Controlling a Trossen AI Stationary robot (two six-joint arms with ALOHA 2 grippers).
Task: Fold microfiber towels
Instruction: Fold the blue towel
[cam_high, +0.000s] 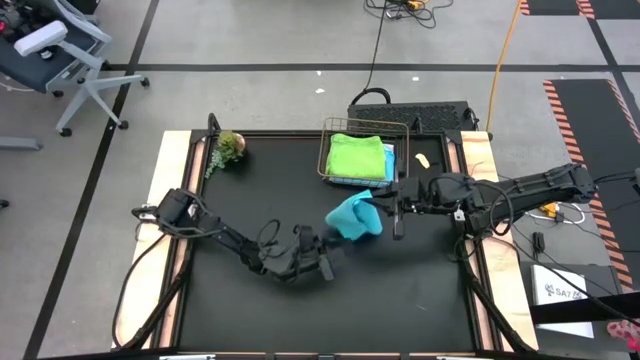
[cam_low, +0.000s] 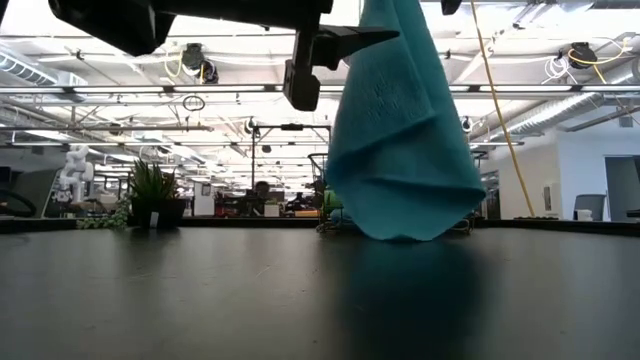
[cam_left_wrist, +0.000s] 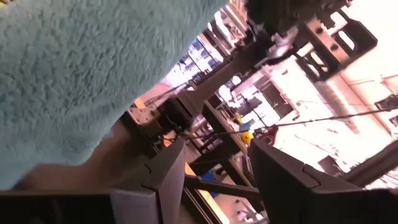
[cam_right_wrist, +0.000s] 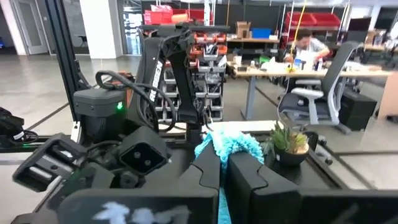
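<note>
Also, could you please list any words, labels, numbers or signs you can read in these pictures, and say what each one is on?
None can be read with confidence.
White box beside the table's right edge, high view: dark print, too small to read.
Teal towel, held by the right gripper: no label visible.
Wire basket with folded towels: no text visible.
Left gripper: no marking legible.
Red bins in the room, right wrist view: no legible labels.
</note>
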